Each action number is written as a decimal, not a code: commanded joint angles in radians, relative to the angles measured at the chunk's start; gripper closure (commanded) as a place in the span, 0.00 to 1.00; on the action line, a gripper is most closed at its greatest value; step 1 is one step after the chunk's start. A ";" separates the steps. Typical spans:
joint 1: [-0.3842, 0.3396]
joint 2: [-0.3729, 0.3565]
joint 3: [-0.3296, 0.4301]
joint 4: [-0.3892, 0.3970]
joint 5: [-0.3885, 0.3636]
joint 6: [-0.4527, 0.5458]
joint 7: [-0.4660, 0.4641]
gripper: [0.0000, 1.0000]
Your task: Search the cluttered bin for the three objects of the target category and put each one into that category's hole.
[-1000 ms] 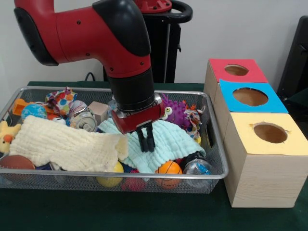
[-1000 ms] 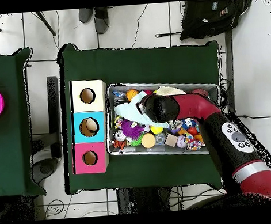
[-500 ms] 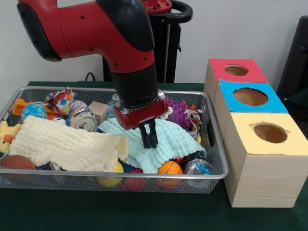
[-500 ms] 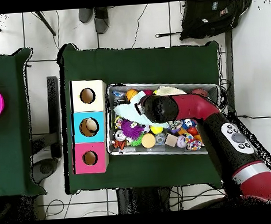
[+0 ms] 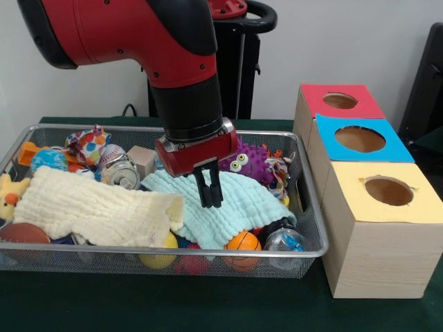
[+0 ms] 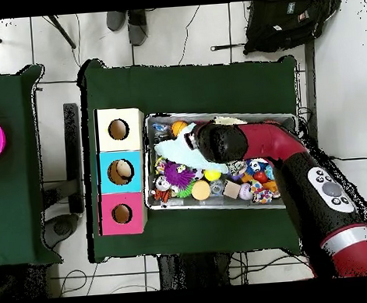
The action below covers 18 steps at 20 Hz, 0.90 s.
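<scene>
My gripper (image 5: 209,203) hangs from the red arm over the wire bin (image 5: 304,252), fingers together, tips touching or just above a mint-green cloth (image 5: 239,207). Nothing shows between the fingers. Left of it lies a cream cloth (image 5: 90,207). A purple spiky toy (image 5: 250,162) sits just behind the gripper. An orange basketball (image 5: 242,242) and a clear ball (image 5: 284,241) rest at the bin's front. To the right stand three boxes with holes: red (image 5: 340,101), blue (image 5: 360,139), yellow (image 5: 388,190). In the overhead view the arm (image 6: 241,142) hides the gripper above the mint cloth (image 6: 171,149).
The bin also holds a metal can (image 5: 121,173), a wooden block (image 5: 142,159), a patterned ball (image 5: 86,145), a blue ball (image 5: 48,159), a yellow duck (image 5: 8,194), a brown football (image 5: 24,233) and a yellow ball (image 5: 160,259). The cloths cover other things.
The gripper has risen slightly off the mint cloth. Its fingers stayed together. The cloths lie as before.
</scene>
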 commanded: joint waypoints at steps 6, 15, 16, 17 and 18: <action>-0.015 -0.049 -0.038 -0.011 0.043 0.101 0.055 1.00; -0.003 -0.068 -0.058 -0.030 0.031 0.134 0.038 0.00; -0.005 -0.068 -0.060 -0.030 0.032 0.138 0.036 0.00; -0.009 -0.066 -0.058 -0.031 0.032 0.138 0.031 0.00; -0.015 -0.059 -0.053 -0.032 0.030 0.136 0.020 0.00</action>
